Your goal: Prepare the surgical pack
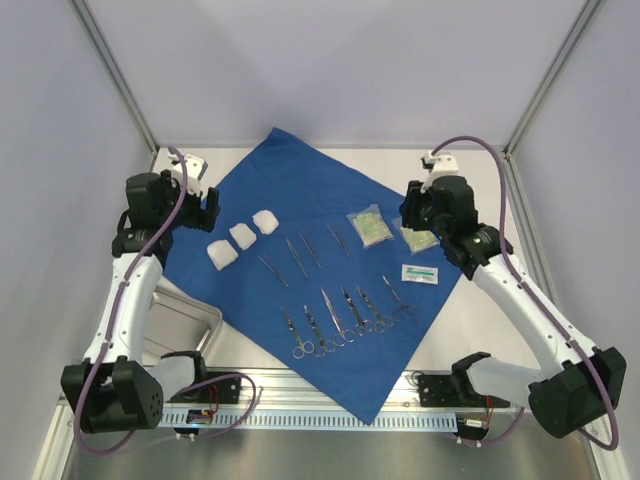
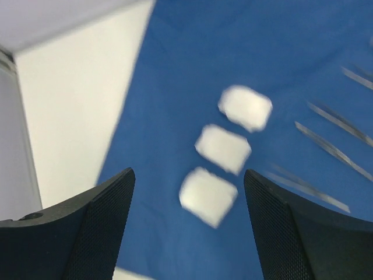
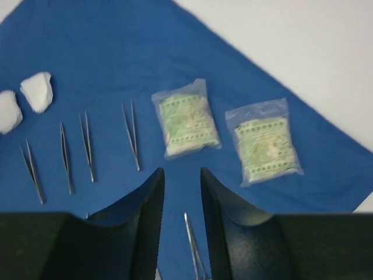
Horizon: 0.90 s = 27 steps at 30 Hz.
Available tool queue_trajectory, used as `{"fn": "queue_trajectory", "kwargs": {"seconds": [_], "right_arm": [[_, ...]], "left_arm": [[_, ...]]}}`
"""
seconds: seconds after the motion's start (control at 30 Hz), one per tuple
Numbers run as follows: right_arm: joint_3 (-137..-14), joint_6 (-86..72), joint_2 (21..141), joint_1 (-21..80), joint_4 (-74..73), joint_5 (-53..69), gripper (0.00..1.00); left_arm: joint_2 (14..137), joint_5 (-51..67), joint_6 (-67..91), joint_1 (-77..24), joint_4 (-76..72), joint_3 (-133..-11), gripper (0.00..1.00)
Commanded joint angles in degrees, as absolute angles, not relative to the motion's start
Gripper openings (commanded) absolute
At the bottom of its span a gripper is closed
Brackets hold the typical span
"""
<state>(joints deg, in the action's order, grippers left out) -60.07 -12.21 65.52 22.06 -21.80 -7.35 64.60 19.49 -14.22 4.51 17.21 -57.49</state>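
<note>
Blue drape (image 1: pixel 330 190) lies flat with gauze pads (image 1: pixel 243 237), forceps (image 1: pixel 298 256), scissors (image 1: pixel 328 318) and packets (image 1: pixel 368 227) on it; wrapping seems left. Over it, left gripper (image 2: pixel 187 173) gapes wide, right gripper (image 3: pixel 182 172) stands barely parted, both empty.

The drape (image 1: pixel 330 190) is matt blue cloth. Tweezers (image 1: pixel 298 256) and scissors (image 1: pixel 330 318) on it are shiny metal; the packets (image 3: pixel 185 119) at 2 o'clock, glossy clear plastic. The white pads (image 1: pixel 243 236) look soft and fibrous. The left pincer (image 2: pixel 187 175) is black, mesh-textured.

walls (image 1: pixel 330 60): plain pale grey | corner posts (image 1: pixel 115 75): metal | table (image 1: pixel 455 335): white | light: even
</note>
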Motion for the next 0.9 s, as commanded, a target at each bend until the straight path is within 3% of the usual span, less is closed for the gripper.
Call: {"fn": "queue_trajectory", "kwargs": {"seconds": [0.0, 0.13, 0.3, 0.57, 0.87], "right_arm": [[-65.0, -13.6, 68.7, 28.4, -39.0, -9.3, 0.33], [-65.7, -17.1, 72.1, 36.2, -44.1, -9.4, 0.30], [-65.0, -21.0, 75.5, 48.3, -44.4, -11.3, 0.34], [-68.5, -23.0, 85.8, 58.2, -38.2, -8.6, 0.35], [-84.4, -17.3, 104.0, 58.3, -36.2, -4.5, 0.34]], "left_arm": [[61.7, 20.8, -19.3, 4.4, 45.5, -60.3, 0.84], [58.1, 9.2, -20.7, 4.5, 58.3, -61.4, 0.87], [50.8, -9.3, -21.0, 8.3, 63.1, -56.1, 0.96], [41.1, -14.1, -21.4, 11.2, 68.0, -49.2, 1.00], [41.7, -13.4, -21.3, 12.9, 66.6, -47.0, 1.00]]}}
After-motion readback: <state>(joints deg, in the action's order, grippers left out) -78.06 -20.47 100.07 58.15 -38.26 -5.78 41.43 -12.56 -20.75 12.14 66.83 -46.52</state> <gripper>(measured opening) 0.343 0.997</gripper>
